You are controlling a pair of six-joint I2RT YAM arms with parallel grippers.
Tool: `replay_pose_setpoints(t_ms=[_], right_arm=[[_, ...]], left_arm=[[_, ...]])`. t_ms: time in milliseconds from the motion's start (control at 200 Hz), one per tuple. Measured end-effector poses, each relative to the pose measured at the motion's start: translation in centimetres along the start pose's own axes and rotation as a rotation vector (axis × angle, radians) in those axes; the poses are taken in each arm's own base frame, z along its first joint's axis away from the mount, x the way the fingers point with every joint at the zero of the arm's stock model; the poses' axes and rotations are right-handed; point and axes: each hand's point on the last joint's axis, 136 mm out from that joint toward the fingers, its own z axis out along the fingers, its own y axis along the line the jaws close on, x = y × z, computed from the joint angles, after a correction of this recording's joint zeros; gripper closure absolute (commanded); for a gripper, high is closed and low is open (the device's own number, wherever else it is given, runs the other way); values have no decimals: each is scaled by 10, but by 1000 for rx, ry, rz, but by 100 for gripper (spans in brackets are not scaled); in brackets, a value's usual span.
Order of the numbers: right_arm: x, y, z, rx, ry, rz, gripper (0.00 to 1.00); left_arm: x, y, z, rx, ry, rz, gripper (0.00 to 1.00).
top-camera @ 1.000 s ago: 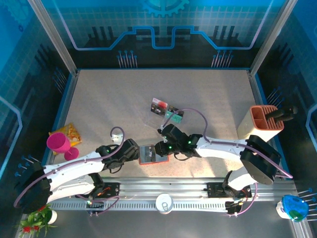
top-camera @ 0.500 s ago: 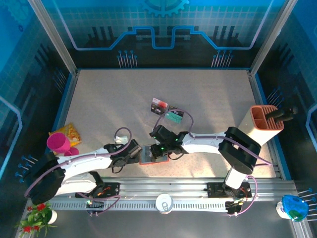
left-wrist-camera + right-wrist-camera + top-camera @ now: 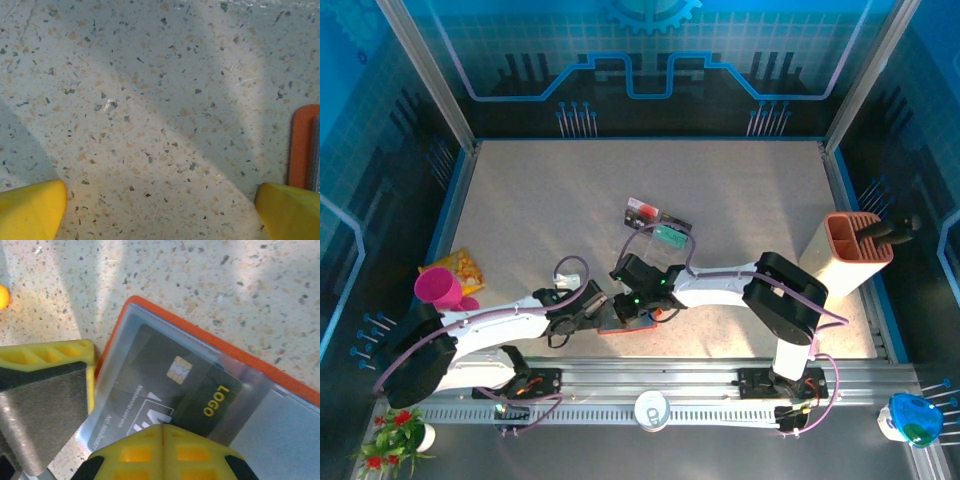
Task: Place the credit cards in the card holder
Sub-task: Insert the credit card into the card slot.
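- Top external: the orange-red card holder lies open near the table's front edge, with other credit cards farther back.
- Left wrist: the left gripper is spread wide, and the holder's orange edge is just beside its right fingertip.
- Right wrist: the right gripper is pressed together over a black chip card in the holder's grey pocket.
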Motion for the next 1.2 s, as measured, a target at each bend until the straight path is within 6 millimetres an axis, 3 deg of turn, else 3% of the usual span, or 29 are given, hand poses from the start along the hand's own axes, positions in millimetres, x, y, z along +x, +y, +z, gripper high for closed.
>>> replay_pose_setpoints(t_ms=[165,415,840,1201], right_arm=[[-3,4,-4,-9,-5,-2,95],[-12,-4,-26,10,-57,5,97],[7,-24,-9,66,9,12,99],[3,-14,1,79,35,-17,99]], left_arm=[[0,0,0,1,0,0,1],[0,0,0,2,-1,0,1],[0,0,0,2,-1,0,1],[0,0,0,2,-1,0,1]])
